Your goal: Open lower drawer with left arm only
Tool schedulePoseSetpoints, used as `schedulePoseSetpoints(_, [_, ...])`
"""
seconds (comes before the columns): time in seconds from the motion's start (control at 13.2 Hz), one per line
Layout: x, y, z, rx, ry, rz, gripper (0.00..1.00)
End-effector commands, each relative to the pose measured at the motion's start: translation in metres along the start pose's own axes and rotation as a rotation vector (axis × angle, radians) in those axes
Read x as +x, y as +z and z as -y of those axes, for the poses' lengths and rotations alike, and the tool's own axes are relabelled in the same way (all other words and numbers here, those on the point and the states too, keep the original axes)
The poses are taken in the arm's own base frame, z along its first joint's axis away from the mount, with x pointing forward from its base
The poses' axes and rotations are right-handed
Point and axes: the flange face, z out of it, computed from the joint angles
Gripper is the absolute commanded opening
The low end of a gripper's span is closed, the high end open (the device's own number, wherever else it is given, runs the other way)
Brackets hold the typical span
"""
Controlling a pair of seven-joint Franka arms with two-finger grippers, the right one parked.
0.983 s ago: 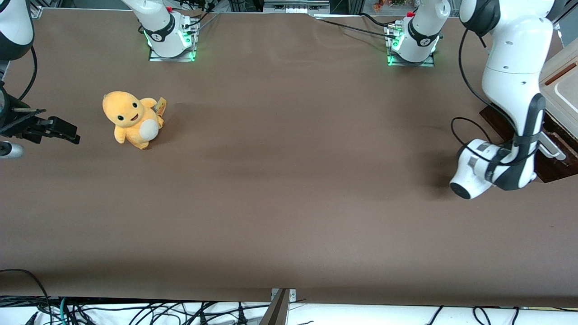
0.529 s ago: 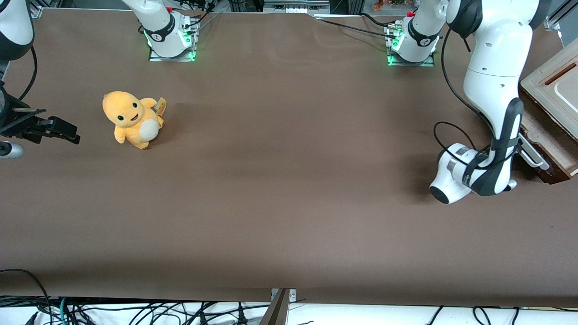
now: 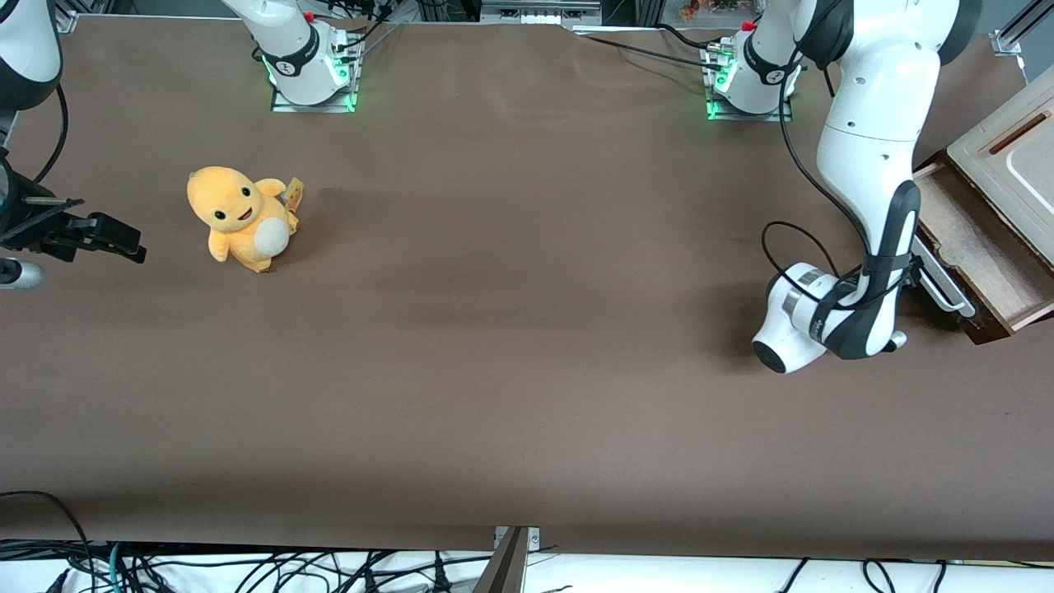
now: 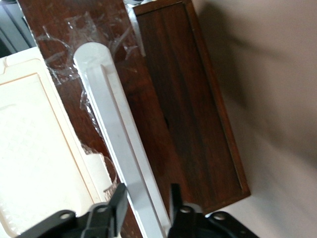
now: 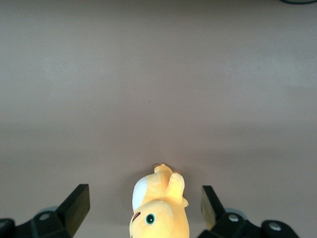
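The black two-finger pincer [image 4: 147,201] is clamped on the white loop handle [image 4: 119,144] of the dark brown wooden lower drawer [image 3: 976,247], which already stands partly out, so only more pulling seems left.

Tool [image 4: 147,203] straddles white handle [image 4: 121,148] of lower drawer [image 3: 976,247], mid-right edge of front frame, cabinet top [image 3: 1009,148] overhanging it. Left arm [image 3: 873,165] crowds that corner. Plush toy [image 3: 239,216] sits upper left on counter [image 3: 527,371]; centre and bottom free.
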Motion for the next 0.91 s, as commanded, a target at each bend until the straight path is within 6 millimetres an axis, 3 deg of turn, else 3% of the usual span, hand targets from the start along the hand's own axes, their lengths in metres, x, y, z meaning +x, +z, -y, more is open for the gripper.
schedulePoseSetpoints(0.0, [0.0, -0.017, 0.016, -0.039, 0.004, 0.008, 1.0])
schedulePoseSetpoints(0.15, [-0.001, -0.033, 0.029, -0.095, -0.004, -0.002, 1.0])
schedulePoseSetpoints(0.38, [-0.002, -0.056, 0.067, -0.318, -0.001, 0.042, 1.0])
schedulePoseSetpoints(0.61, [-0.011, -0.07, 0.14, -0.613, 0.055, 0.057, 1.0])
schedulePoseSetpoints(0.83, [-0.016, -0.062, 0.217, -0.984, 0.07, 0.082, 1.0])
